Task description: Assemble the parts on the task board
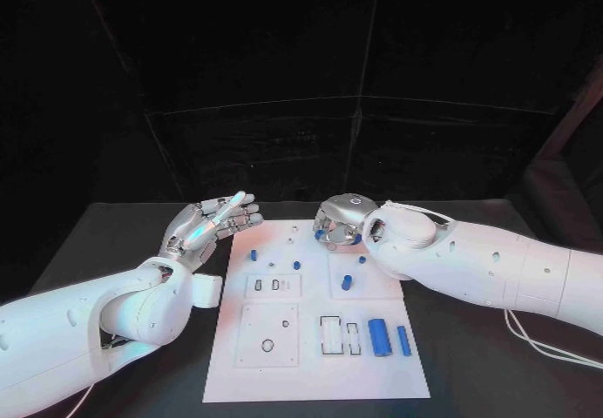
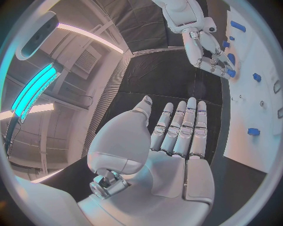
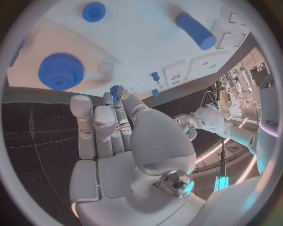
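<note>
Now, from the head view, the right hand hovers over the far end of the task board, pinching what looks like a small blue gear, though it is hard to be sure. The left hand waits beside the board well above the desk, fingers spread, holding nothing. I count about eight blue parts on the board.

From the left wrist view, the palm is flat and bare.

From the right wrist view, the fingers pinch the little gear above the board. One big gear, one round knob and one long cylinder lie there. It should go down slowly, held level, right over its peg.
</note>
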